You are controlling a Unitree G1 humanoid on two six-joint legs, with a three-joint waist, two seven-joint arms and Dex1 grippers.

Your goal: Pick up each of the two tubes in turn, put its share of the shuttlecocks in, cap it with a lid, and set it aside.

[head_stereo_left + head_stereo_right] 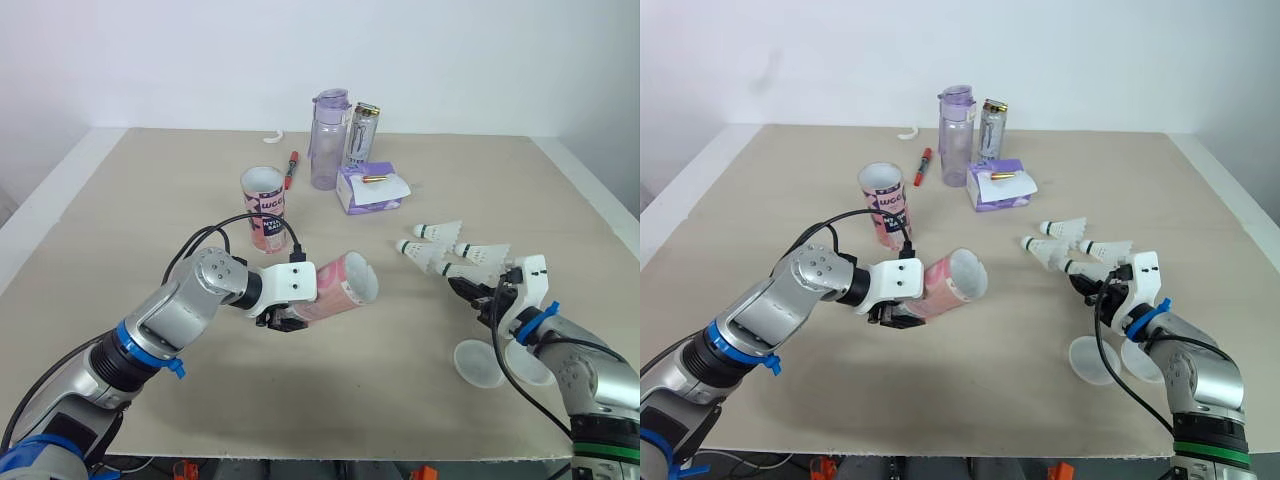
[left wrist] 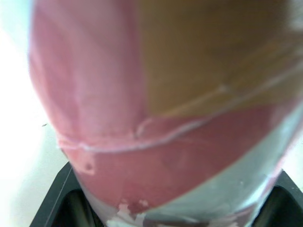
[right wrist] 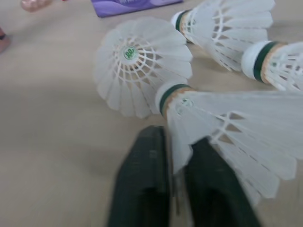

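Left eye view: my left hand (image 1: 286, 317) gripped the tube (image 1: 345, 283), mouth tipped toward my right hand (image 1: 471, 293) pinching a shuttlecock (image 3: 228, 124) for loading.

Not much to read here tbh. The upright pink-and-white cardboard tube (image 1: 264, 208) has dark letters that look like "WCC", with smaller lines underneath too tiny to make out. The tall silver drink can (image 1: 361, 134) has a dark claw-style logo, no legible words.
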